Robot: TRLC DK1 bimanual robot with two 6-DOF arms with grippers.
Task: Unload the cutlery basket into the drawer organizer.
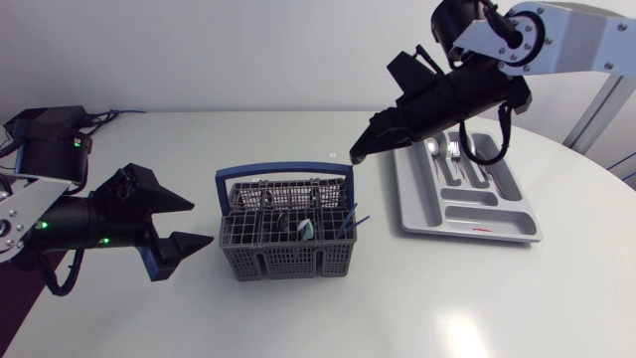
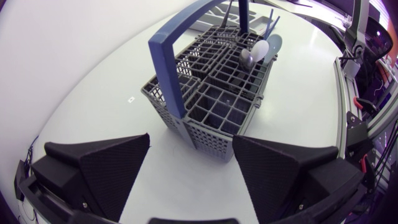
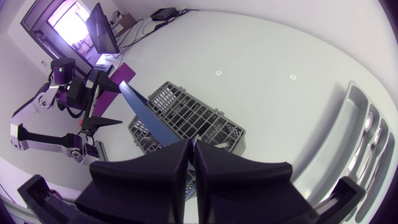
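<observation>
Left gripper point(image 1: 202, 223): It sits low over the table, just beside the basket's left end. Its two fingers are wide apart. Nothing is between them.

Cutlery basket point(image 1: 286, 237): It is grey, with lots of little holes. It stands upright on the table, in the middle, between the two arms. Its blue handle point(image 1: 283, 172) arches over the top.

Things left in the basket: A spoon point(image 2: 248, 56) stands in a pocket at the end away from the left gripper, with its round part up. Some thin blue pieces point(image 1: 352, 220) poke up past the rim at that same end. It is hard to tell what they are. Most of the other pockets look empty.

How they will handle: The spoon is probably hard, light and smooth, so it could slip. The best place to pinch it is likely the thin neck just under the round part. The blue pieces stick up higher, so their tops look easy to grab. Lifting straight up should keep them from catching on the holes.

Right gripper point(image 1: 358, 151): It hangs in the air, above and behind the basket's right end, pointing down at it. Its fingers are pressed together with a thin, shiny piece of cutlery at their tips.

Drawer organizer point(image 1: 525, 235): This grey tray lies flat on the right, well apart from the basket. A few shiny pieces point(image 1: 452, 152) already lie in its far slots, partly hidden by the right arm. The near slots look bare.
</observation>
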